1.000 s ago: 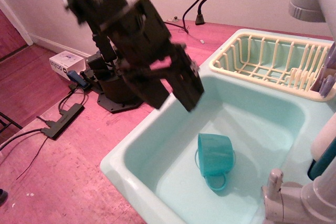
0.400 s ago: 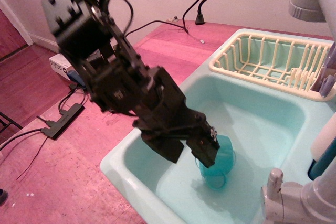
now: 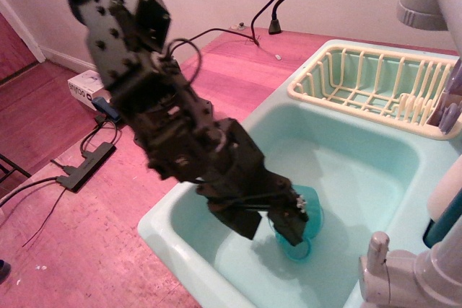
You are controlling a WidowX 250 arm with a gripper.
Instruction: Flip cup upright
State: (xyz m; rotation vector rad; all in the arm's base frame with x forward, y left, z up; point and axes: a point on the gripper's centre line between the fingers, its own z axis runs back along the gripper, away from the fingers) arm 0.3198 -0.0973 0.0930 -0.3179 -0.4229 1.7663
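Observation:
The teal cup (image 3: 312,211) lies tipped over on the floor of the pale mint sink (image 3: 361,156), with its loop handle (image 3: 298,251) pointing toward the front. My black gripper (image 3: 266,227) is low inside the sink, right at the cup's left side. Its fingers stand apart, and the right fingertip (image 3: 292,226) covers the cup's left part. The left half of the cup is hidden behind the gripper. I cannot tell whether the fingers touch the cup.
A cream dish rack (image 3: 375,81) sits at the sink's back right. A grey faucet (image 3: 404,279) stands at the front right corner. On the pink tabletop to the left are a power strip (image 3: 86,166), cables and a white box (image 3: 90,86).
The gripper came down from above the sink's left rim into the basin, moved right to the cup, and now covers its left part. The cup has stayed in place.

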